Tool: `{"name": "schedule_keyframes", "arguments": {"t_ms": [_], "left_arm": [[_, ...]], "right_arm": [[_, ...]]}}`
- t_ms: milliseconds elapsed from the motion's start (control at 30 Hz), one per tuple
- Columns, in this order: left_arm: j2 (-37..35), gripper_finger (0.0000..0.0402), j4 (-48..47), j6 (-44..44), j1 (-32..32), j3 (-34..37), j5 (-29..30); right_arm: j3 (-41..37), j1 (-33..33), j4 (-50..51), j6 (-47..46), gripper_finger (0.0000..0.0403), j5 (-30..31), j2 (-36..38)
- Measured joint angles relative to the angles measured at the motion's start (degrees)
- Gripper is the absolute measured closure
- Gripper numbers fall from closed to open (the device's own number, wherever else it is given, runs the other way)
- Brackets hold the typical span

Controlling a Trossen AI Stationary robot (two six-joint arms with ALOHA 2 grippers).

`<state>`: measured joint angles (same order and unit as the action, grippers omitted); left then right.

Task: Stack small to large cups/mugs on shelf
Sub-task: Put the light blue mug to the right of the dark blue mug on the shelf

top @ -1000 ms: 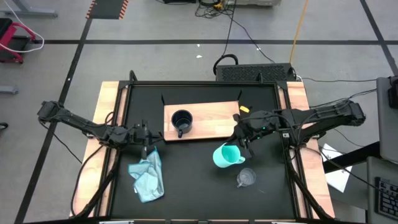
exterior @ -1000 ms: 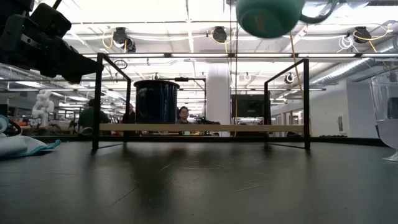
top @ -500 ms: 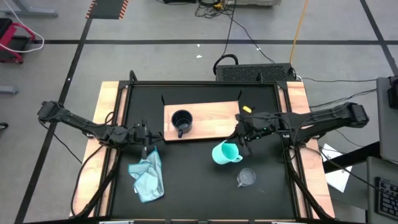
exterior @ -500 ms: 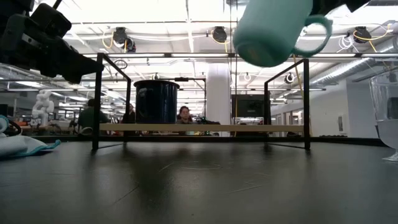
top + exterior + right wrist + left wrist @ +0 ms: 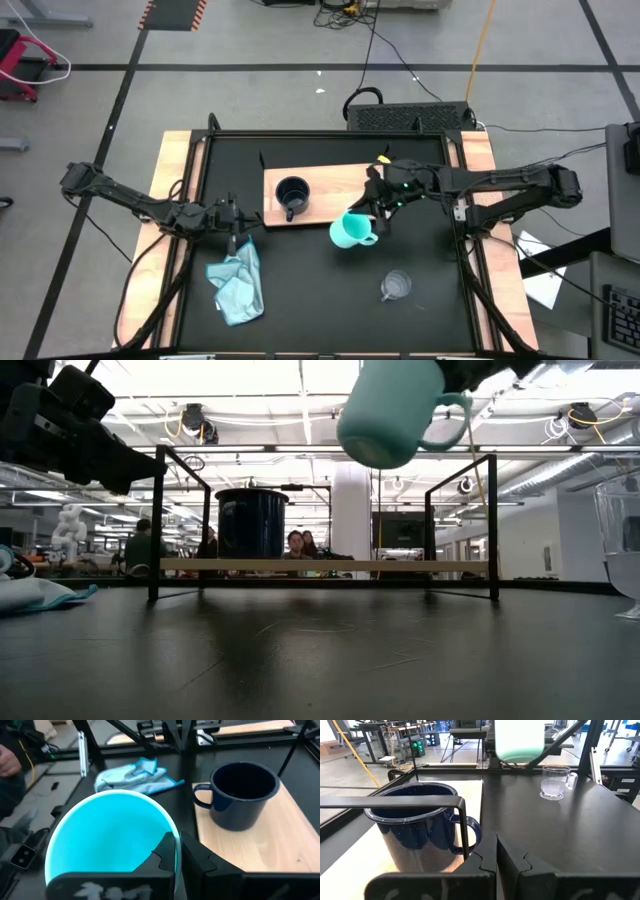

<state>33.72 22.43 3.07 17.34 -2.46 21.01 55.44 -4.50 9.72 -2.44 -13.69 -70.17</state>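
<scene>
I am reading the table from its near edge outward. At about five o'clock of the table centre the clear glass cup point(image 5: 396, 286) is standing on the black tabletop point(image 5: 320, 310), waiting its turn because it is the smallest. At seven o'clock the light blue cloth point(image 5: 238, 283) is lying out of the way.

My right gripper point(image 5: 372, 214) is grasping the turquoise mug point(image 5: 347, 231) by its rim, one finger inside the wall, carrying it clear of the table at the shelf's near edge. I judge I am hauling it toward the navy mug point(image 5: 291, 195), which is sitting upright at the nine o'clock end of the wooden shelf point(image 5: 340, 192), so it can stand beside it.

My left gripper point(image 5: 236, 222) is parked just off that end, clenched and empty.
</scene>
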Motion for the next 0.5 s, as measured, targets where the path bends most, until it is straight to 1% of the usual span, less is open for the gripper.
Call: {"name": "schedule_keyframes", "arguments": {"t_ms": [267, 500], "left_arm": [[0.0, 0.0396, -0.4, 0.0, 0.0, 0.0, 0.0], [0.0, 0.0396, -0.4, -0.9, 0.0, 0.0, 0.0]], "right_arm": [[9.7, -2.9, 11.3, 3.1, 0.0402, 0.0, -7.0], [14.8, -6.6, 15.3, 2.3, 0.0402, 0.1, -14.1]]}}
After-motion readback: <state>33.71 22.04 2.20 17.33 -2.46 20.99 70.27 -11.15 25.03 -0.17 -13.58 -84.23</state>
